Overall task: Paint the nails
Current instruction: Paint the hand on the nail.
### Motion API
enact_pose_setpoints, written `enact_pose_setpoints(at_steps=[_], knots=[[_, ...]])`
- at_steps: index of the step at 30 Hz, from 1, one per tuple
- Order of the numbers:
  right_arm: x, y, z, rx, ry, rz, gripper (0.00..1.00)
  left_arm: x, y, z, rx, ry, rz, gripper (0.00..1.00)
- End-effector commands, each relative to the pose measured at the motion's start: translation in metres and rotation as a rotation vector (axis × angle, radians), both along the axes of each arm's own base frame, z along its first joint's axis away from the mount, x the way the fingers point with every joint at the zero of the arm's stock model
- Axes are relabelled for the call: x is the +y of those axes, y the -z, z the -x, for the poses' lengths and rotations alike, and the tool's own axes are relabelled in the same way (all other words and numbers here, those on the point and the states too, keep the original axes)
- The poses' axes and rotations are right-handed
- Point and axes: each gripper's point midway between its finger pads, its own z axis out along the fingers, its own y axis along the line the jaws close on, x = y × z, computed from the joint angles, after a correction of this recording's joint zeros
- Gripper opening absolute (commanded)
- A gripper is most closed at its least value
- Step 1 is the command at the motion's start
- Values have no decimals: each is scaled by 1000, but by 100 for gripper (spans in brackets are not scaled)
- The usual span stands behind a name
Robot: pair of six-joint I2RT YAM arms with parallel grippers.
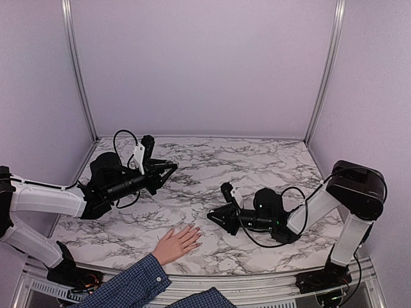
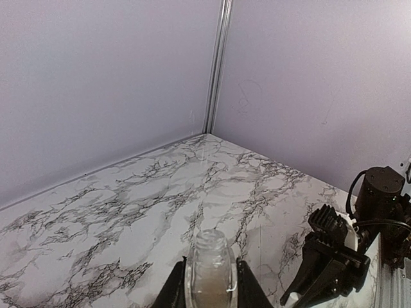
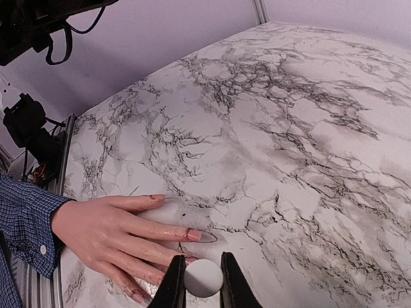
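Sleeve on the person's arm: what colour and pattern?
Blue with a fine dark check. The sleeve shows best in the right wrist view, at the left edge.

Your top view looks down from behind the arm bases over the whole worktop (image 1: 257,160). Your left wrist camera faces the far corner, close behind the left gripper (image 2: 210,282). Your right wrist camera sits low, sharing the hand (image 3: 109,231) with the top view.
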Motion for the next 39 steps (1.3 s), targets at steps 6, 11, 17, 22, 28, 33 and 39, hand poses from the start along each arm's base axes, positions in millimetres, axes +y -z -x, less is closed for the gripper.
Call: enact_pose_setpoints(at_steps=[6, 11, 17, 22, 28, 33, 39], knots=[[9, -25, 13, -222, -18, -63, 0, 0, -25, -1, -54, 8, 53, 0], [18, -19, 14, -241, -23, -23, 0, 1, -25, 1, -56, 9, 56, 0], [24, -19, 14, -289, 5, -8, 0, -2, -27, 1, -52, 20, 63, 0], [25, -11, 14, -295, 4, -2, 0, 0, -30, 2, -64, 18, 66, 0], [31, 2, 20, -298, -35, 17, 0, 3, -30, 3, -67, 12, 67, 0], [30, 5, 24, -292, -45, 17, 0, 2, -30, 3, -68, 12, 66, 0], [30, 2, 25, -294, -47, 4, 0, 2, -29, 3, -66, 15, 64, 0]])
